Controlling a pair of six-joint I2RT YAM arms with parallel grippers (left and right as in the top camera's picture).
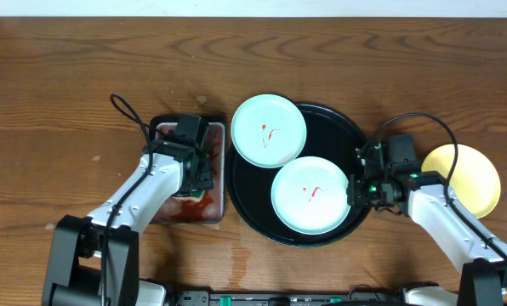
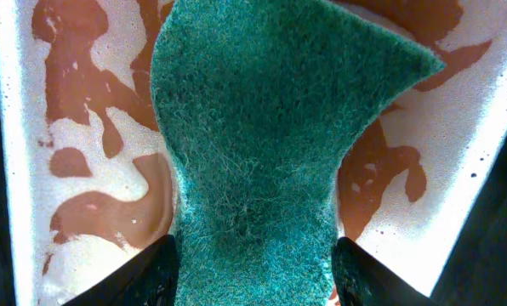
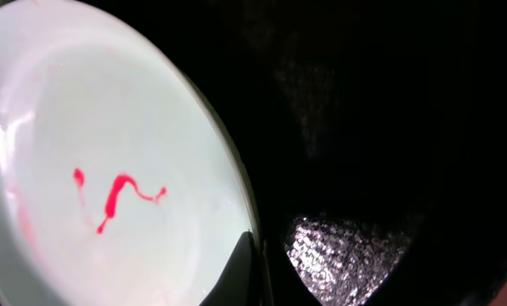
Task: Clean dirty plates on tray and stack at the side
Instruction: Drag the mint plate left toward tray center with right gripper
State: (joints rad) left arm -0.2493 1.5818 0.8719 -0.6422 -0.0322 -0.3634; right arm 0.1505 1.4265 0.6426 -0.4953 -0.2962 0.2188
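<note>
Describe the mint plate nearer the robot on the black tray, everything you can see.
The front mint plate is round, shallow, glossy, pale mint, ceramic or plastic by its look. It lies flat, face up, on the black tray, a small red squiggle near its centre. The rear mint plate meets its upper-left rim. The right gripper is shut on its right rim.

white arms (image 1: pixel 143 194) w/ black joints, L pincer (image 1: pixel 198 181) & R pincer (image 1: pixel 354 189) black, looped black cables (image 1: pixel 124 109), green LEDs (image 1: pixel 372 181)
</note>
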